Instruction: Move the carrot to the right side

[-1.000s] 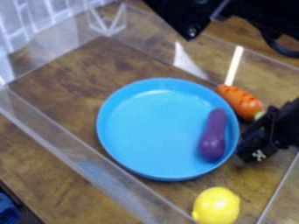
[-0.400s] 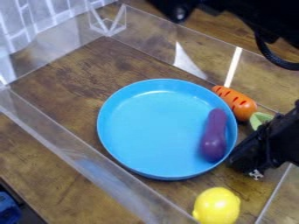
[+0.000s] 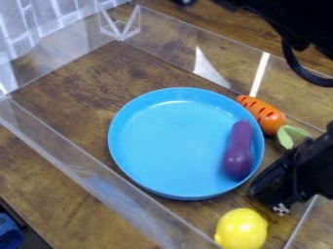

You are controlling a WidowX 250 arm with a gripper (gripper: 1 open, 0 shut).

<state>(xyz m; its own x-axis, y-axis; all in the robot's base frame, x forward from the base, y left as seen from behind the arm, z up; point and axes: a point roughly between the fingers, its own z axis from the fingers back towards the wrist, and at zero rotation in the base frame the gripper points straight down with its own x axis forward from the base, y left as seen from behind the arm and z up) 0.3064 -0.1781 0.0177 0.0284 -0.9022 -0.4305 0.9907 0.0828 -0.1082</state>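
We saw that the dark end effector had shifted toward the near side since the earlier frame, leaving more of the carrot's green leafy end in our view. The orange carrot lay on the brown tabletop, just beyond the far right edge of the blue plate. Its orange body, marked with short dark stripes, pointed toward the far left, and its leafy end reached toward the near right. We could not tell whether the end effector's fingers were spread or pressed together, because their dark shapes ran into one another; the carrot's body was apart from them, on their far side. They were low beside the plate's near right edge, between the carrot and the yellow lemon, though we could not tell whether they touched the plate. The purple eggplant rested inside the plate along its right side, in the same place as before. We found the lemon outside the plate, near its near right edge, with clear walls running around the tabletop.
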